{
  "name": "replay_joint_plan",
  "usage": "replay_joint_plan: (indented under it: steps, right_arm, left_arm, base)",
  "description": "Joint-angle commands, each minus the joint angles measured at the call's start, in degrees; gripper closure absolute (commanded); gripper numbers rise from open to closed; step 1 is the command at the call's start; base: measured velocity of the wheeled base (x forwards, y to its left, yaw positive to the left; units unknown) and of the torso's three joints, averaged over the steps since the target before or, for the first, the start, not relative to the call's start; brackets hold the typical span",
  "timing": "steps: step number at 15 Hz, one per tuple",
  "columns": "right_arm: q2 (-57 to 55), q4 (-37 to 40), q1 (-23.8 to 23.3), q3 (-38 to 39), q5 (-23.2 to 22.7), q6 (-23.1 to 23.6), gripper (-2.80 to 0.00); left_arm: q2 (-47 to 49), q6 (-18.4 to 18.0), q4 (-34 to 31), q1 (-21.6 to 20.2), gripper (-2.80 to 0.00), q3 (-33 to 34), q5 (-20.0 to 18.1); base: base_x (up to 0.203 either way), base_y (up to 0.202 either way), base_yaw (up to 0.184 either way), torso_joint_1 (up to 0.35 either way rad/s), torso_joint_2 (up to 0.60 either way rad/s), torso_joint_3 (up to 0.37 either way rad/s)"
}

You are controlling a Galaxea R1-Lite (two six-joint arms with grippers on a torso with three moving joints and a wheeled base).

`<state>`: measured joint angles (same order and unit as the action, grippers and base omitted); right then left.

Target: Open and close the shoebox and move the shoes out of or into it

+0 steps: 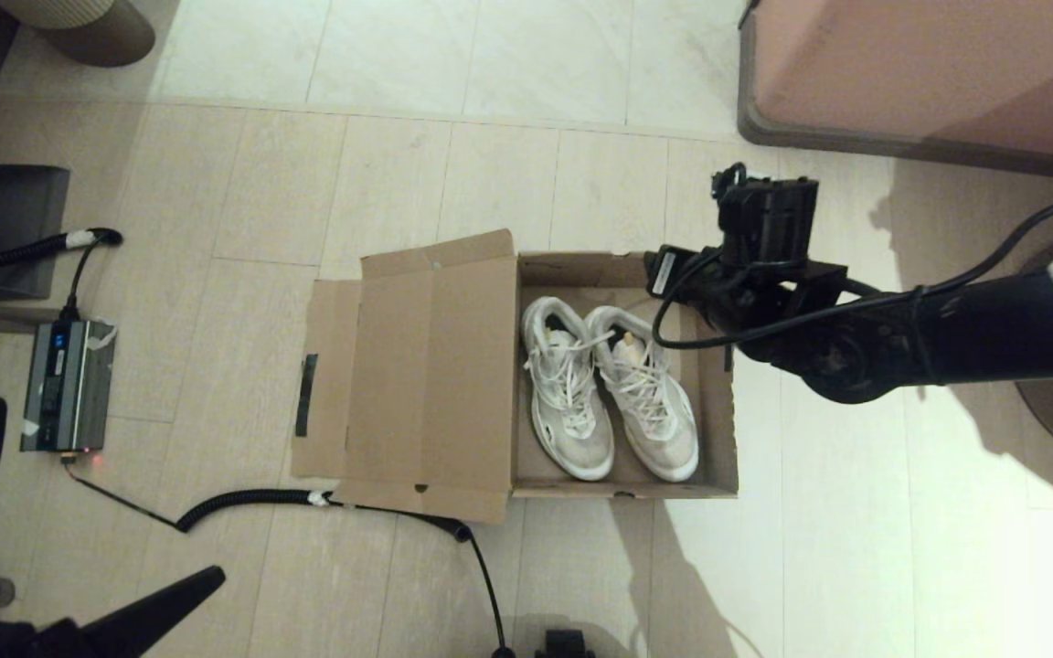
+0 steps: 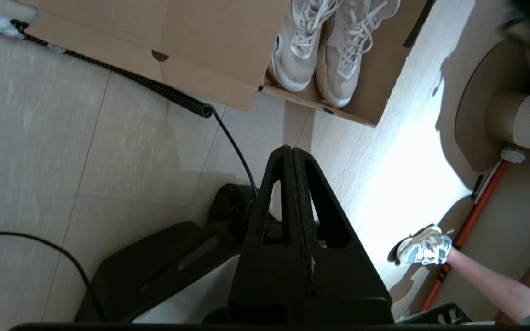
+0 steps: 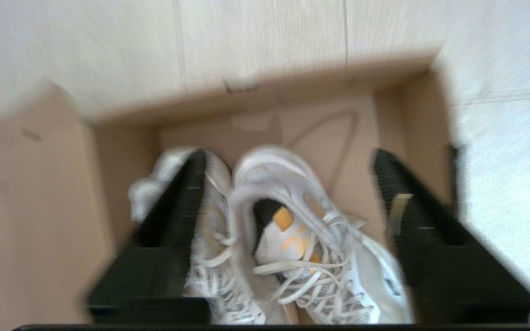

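Nearest to me, the left gripper (image 2: 292,154) hangs low by the robot's base, its two fingers pressed flat together on nothing, well short of the box; a coiled black cable (image 2: 154,87) runs across the floor between it and the cardboard.

The working claw is the right gripper (image 3: 288,202), spread wide and empty, hovering above the far, heel end of the shoebox (image 1: 714,384). Directly beneath and between its fingers lie the heels of the shoes (image 1: 609,397), the pair sitting side by side inside the box with toes pointing away from the claw, toward the robot. One finger (image 3: 177,207) lines up over the outer shoe of the pair, the other (image 3: 403,207) over bare cardboard next to the box wall.

Beyond the claw's reach, the lid flap (image 1: 417,375) lies folded back flat on the floor.

My worry is the descent: I'd guess the spread fingers could straddle both collars, snag loose laces, or catch the box wall and drag the whole light carton.
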<state>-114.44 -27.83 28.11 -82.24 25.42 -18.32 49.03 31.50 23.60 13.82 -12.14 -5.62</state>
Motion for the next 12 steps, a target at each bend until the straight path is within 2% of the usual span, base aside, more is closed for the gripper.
replay_joint_plan:
  steps: [1, 3, 5, 6, 8, 9, 10, 11, 12]
  right_arm:
    - [9.70, 0.39, -0.11, 3.14, 0.14, -0.09, 0.00]
    - [20.77, 1.57, -0.23, 9.14, 0.15, 0.24, 0.00]
    - [34.57, 3.40, -1.85, 16.20, -0.04, 1.14, 0.00]
    - [42.30, 4.28, -4.30, 20.54, -0.50, 2.07, 0.00]
    - [57.01, 5.72, -14.12, 31.28, -2.03, 3.79, 0.00]
    - [64.41, 6.48, -18.21, 38.08, -3.03, 4.59, 0.00]
    - [71.08, 7.61, -21.01, 46.69, -4.86, 6.26, 0.00]
    - [76.92, 8.88, -22.91, 54.83, -7.59, 8.79, 0.00]
    - [83.23, 10.37, -24.40, 63.04, -10.78, 11.56, 0.00]
  left_arm:
    - [-3.15, 0.18, -2.01, -0.03, 0.00, -1.67, 0.12]
    - [-6.21, 0.08, -6.07, -0.11, 0.00, -4.57, 0.97]
    - [-8.35, -0.40, -9.19, -1.56, 0.00, -4.70, 4.03]
    - [-9.32, -0.45, -9.27, -3.85, 0.00, -4.32, 4.78]
    - [-11.50, -1.10, -9.33, -11.91, 0.00, -2.62, 5.36]
    - [-13.00, -3.38, -9.44, -17.72, 0.00, -1.17, 5.43]
    - [-15.88, -8.48, -9.64, -22.98, 0.00, 1.17, 4.86]
    - [-20.32, -14.50, -9.90, -25.78, 0.00, 4.12, 3.50]
    - [-26.10, -20.65, -10.73, -26.51, 0.00, 7.07, 1.53]
  base:
    - [0.000, 0.000, 0.000, 0.000, 0.00, 0.000]
    - [0.000, 0.000, 0.000, 0.000, 0.00, 0.000]
    - [0.000, 0.000, 0.000, 0.000, 0.00, 0.000]
    - [0.000, 0.000, 0.000, 0.000, 0.00, 0.000]
    - [0.000, 0.000, 0.000, 0.000, 0.00, 0.000]
    - [0.000, 0.000, 0.000, 0.000, 0.00, 0.000]
    - [0.000, 0.000, 0.000, 0.000, 0.00, 0.000]
    - [0.000, 0.000, 0.000, 0.000, 0.00, 0.000]
    - [0.000, 0.000, 0.000, 0.000, 0.00, 0.000]
